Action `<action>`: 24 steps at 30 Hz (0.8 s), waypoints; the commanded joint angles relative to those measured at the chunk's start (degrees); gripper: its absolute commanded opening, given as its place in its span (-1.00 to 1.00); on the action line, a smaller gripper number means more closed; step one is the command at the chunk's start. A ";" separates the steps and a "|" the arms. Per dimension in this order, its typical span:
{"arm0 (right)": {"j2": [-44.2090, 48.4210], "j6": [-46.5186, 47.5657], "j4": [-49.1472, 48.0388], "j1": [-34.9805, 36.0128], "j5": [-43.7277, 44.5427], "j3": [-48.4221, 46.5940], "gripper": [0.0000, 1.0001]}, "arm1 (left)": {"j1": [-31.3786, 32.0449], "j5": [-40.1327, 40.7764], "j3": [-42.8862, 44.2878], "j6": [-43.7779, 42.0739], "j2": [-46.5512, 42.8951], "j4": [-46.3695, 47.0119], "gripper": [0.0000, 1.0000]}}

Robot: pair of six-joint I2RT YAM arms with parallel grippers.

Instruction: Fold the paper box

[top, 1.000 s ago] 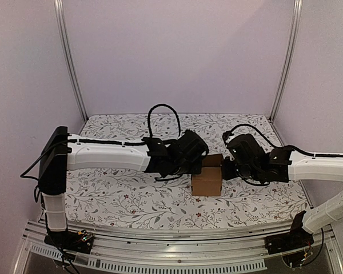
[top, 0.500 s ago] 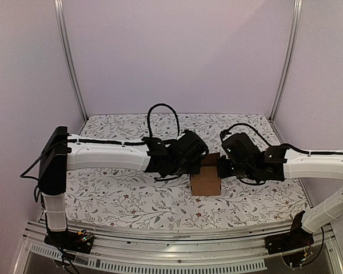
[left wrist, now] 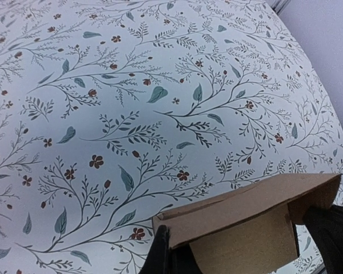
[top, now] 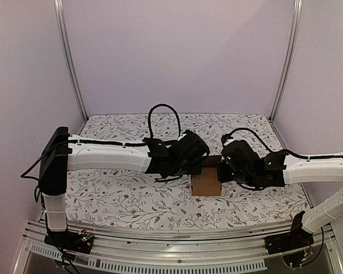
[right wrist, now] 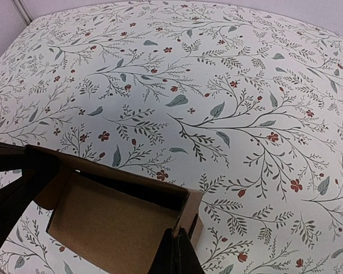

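Finds the paper box (top: 206, 180) standing on the flower-patterned bench (top: 114, 197), plain brown and squarish, with its near face upright. Places the left arm (top: 108, 157) at the box's left side and the right arm (top: 317, 168) at the box's right side, both black wrists crowding the box's upper edge.

Shows the left jaws closed, tips together, touching the box's left upper corner. Seen from the left wrist: a flat cardboard flap slanting across, a round-cornered panel hanging just under it, and the dark bulk of the right arm touching the box's far end. Cannot tell whether any card is pinched between those tips.

Shows the right jaws closed as well, tips together against the corner of the box's nearest wall. Seen from the right wrist: the box open toward the camera, a bare brown inner panel below a shadowed far wall, and the left arm's black parts reaching over the box's opposite end. Cannot tell here either whether card sits between the tips.
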State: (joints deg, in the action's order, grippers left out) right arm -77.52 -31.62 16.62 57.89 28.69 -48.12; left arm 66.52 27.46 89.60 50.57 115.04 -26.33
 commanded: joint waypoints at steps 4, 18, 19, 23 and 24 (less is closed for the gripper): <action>0.23 -4.01 -0.66 2.27 -3.05 7.14 -1.00 | 2.29 -7.64 -6.11 -1.08 6.92 -10.04 -1.00; 2.40 -6.71 -2.00 3.19 -2.62 11.40 -1.00 | 3.53 -9.68 -11.94 -0.58 6.81 -7.30 -1.00; 2.72 -6.71 -1.96 3.21 -2.79 11.60 -1.00 | 3.53 -9.68 -12.25 -0.44 6.63 -7.30 -1.00; 3.24 -6.77 -1.72 3.33 -3.11 12.11 -1.00 | 3.82 -9.31 -12.69 -0.34 6.27 -7.89 -1.00; 3.39 -6.87 -1.58 3.33 -3.11 12.27 -1.00 | 3.98 -9.13 -12.77 -0.38 6.19 -8.00 -1.00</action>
State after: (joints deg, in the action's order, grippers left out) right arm -73.32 -37.54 8.36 59.70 31.97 -38.85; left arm 67.72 27.90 83.22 49.30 113.99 -15.75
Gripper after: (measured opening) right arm 0.004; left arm 0.007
